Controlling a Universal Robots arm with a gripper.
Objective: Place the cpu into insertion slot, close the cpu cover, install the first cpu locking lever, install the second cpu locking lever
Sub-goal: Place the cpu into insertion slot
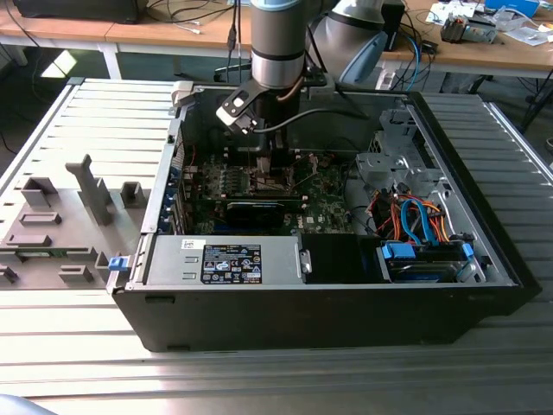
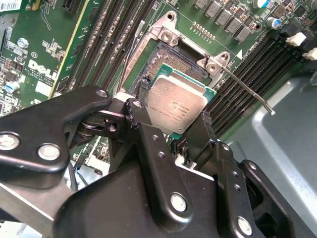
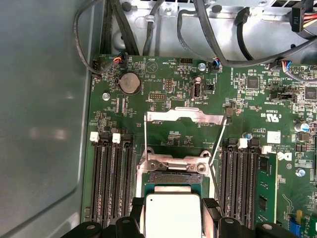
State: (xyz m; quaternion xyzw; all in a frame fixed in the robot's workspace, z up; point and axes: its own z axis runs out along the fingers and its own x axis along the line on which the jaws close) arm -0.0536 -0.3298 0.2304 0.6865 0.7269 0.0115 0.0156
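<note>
Cpu in gripper (over insertion slot)

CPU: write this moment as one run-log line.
gripper: shut on cpu | cpu: over insertion slot | cpu cover: open | locking lever: released

Arm vert., wrist pointing down; gripper closed, fingers clamped on 2 sides of cpu.

The cpu, a silvery square, lies over the insertion slot, hiding most of its dark contact field. It may not be fully seated. The cpu cover is swung open beyond the slot.
</note>
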